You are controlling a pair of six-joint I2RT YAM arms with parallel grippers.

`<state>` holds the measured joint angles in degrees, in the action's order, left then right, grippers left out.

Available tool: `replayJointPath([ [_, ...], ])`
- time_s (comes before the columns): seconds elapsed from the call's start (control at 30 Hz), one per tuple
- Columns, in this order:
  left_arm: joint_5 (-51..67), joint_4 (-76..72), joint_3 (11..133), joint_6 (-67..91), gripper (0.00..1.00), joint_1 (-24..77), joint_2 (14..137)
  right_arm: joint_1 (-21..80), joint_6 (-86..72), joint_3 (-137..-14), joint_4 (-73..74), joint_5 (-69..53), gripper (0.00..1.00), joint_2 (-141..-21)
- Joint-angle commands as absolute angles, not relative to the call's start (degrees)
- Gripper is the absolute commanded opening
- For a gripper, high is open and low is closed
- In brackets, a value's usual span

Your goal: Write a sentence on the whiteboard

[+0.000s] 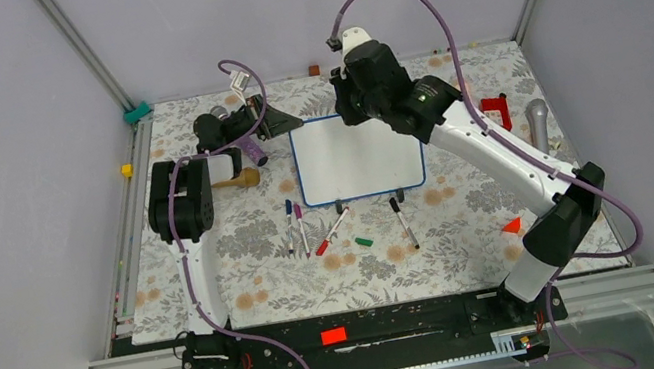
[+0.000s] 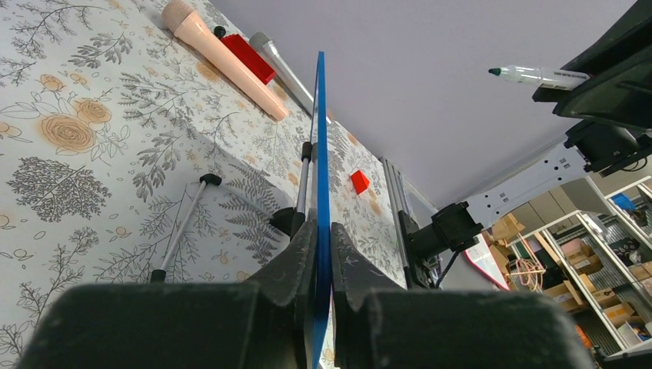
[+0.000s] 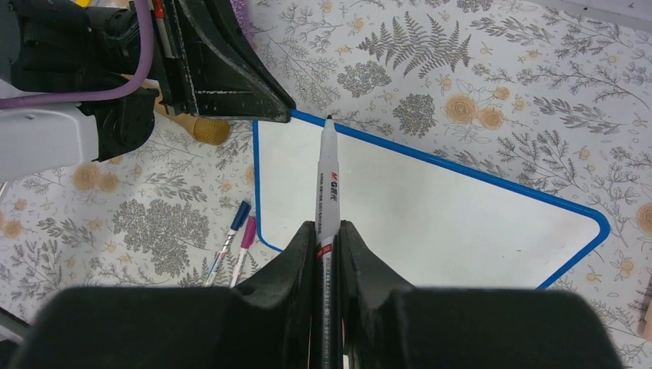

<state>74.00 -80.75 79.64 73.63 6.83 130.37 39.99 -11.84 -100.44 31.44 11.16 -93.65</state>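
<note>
The whiteboard (image 1: 358, 155), white with a thin blue frame, stands on the flowered tablecloth. Its face (image 3: 430, 204) is blank; no sentence is in view. My left gripper (image 2: 323, 238) is shut on the board's blue edge (image 2: 320, 138), at the far left corner (image 1: 291, 128). My right gripper (image 3: 327, 231) is shut on a white-barrelled marker (image 3: 329, 181). The marker's dark tip points at that same corner, close to the left fingers (image 3: 254, 96). In the left wrist view the marker (image 2: 538, 74) hangs clear of the board's surface.
Several loose markers (image 1: 300, 225) and a black-capped one (image 1: 404, 222) lie in front of the board, with a green cap (image 1: 364, 240). Right of the board are a microphone (image 1: 538, 122), a red block (image 1: 496, 109) and a red wedge (image 1: 512, 226). A gold microphone (image 1: 241, 179) lies at the left.
</note>
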Motion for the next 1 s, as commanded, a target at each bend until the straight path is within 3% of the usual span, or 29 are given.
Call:
replayJointPath([
  [0.0,77.38,-84.45,77.97,74.48,0.00,7.52,129.71,40.93,-12.94,-102.99,31.55,13.02,0.00,-93.18],
  [0.73,76.33,-84.64,78.79,76.03,0.00,5.55,131.56,41.16,-10.70,-119.01,43.40,10.08,0.00,-102.20],
  [0.97,72.65,-84.54,68.79,71.45,0.00,6.00,126.55,41.10,-10.21,-117.37,41.84,8.09,0.00,-100.90],
])
